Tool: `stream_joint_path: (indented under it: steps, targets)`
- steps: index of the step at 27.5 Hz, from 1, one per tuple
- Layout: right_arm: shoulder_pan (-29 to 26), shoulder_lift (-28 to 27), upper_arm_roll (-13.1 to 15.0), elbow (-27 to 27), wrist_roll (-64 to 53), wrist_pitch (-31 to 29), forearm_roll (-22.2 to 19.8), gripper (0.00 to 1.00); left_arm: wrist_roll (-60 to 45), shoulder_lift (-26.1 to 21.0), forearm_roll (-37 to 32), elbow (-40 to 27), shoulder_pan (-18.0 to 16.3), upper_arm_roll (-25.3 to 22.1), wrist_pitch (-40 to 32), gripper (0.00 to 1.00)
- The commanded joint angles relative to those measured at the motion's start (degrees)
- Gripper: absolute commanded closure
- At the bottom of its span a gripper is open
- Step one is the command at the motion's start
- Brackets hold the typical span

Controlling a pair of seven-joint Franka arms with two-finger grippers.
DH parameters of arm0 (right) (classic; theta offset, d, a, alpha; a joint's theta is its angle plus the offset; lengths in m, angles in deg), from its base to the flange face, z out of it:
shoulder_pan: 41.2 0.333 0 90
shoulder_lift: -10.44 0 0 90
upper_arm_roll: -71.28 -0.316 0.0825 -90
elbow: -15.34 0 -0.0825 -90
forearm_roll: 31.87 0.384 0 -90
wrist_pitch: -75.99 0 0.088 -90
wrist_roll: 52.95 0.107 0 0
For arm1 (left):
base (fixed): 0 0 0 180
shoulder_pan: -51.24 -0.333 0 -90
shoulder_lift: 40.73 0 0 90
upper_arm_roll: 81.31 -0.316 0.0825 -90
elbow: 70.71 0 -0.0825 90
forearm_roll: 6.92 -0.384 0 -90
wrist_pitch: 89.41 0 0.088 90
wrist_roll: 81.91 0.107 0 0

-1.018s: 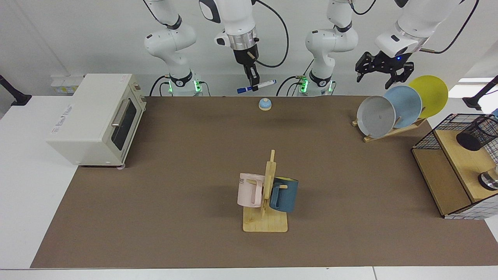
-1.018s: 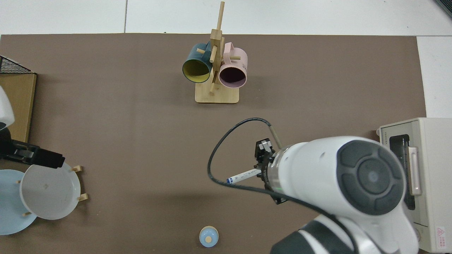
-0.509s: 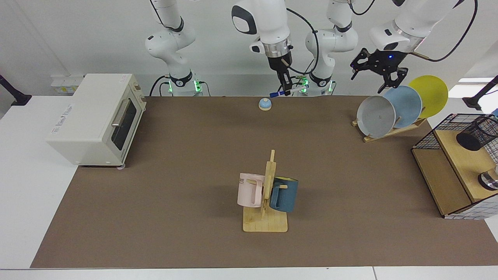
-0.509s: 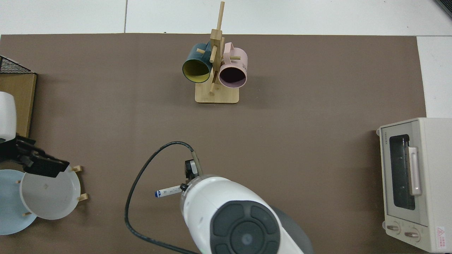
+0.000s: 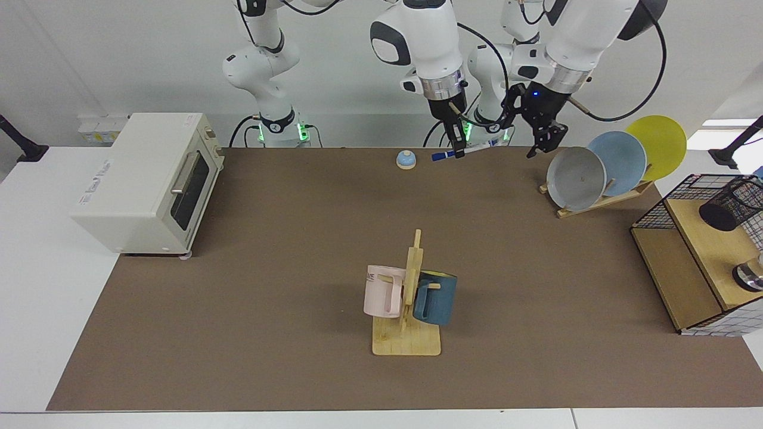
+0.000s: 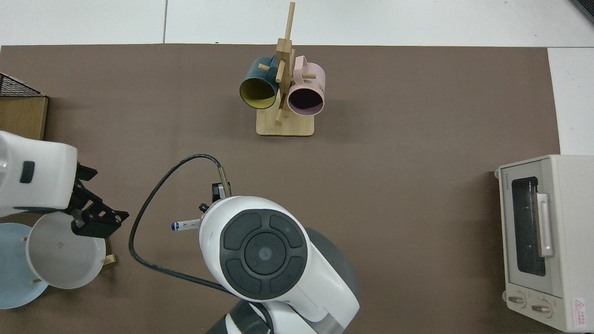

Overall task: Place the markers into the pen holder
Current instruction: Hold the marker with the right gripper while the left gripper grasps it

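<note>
The marker (image 5: 464,151), white with a dark blue cap, hangs level above the table's far edge with my right gripper (image 5: 458,149) shut on its barrel. In the top view the marker (image 6: 184,225) pokes out from under the right arm, which hides the gripper. My left gripper (image 5: 541,143) hovers open a short way to the marker's right in the facing view, apart from it, beside the plates; from above the left gripper (image 6: 100,219) is over the grey plate's edge. The pen holder (image 5: 730,205), a black mesh cup, stands on the wooden shelf at far right.
A plate rack with a grey plate (image 5: 575,177), a blue one and a yellow one is just right of the left gripper. A small blue bell (image 5: 406,159), a mug tree (image 5: 408,310) with two mugs, a toaster oven (image 5: 146,179) and a wire basket (image 5: 691,196) share the brown mat.
My right arm carried the marker to the facing view's right, past the bell. My left gripper swung down from above the plates toward the marker.
</note>
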Motion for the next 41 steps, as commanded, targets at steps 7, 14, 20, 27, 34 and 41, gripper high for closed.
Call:
stream_joint_path:
  steps: [7,14,20,27,34,41]
  targets:
    - [-0.55,-1.05,0.23,1.63,0.72,0.70,-0.16,1.00,2.46,2.63,1.22,-4.42,2.88,0.15,5.95,0.05]
    - [-0.90,-1.05,0.23,1.54,-0.42,1.14,0.18,1.00,5.01,0.17,4.47,-5.65,4.47,0.24,7.70,0.04]
    - [-1.60,-1.05,0.23,1.54,-1.04,1.32,0.62,1.00,9.66,0.17,6.22,-8.37,3.94,0.15,10.69,0.07]
    - [-2.04,-1.05,0.23,1.28,-1.74,1.23,1.06,1.00,10.90,0.17,7.37,-8.90,4.38,0.15,13.41,0.35]
    - [-2.22,-1.05,0.23,0.58,-1.83,0.18,1.15,1.00,10.64,0.08,9.74,-8.81,4.47,0.15,13.77,0.54]
    - [-2.22,-1.05,0.23,0.05,-1.74,-0.26,1.50,1.00,10.28,-0.27,10.01,-8.64,4.64,0.24,14.47,0.63]
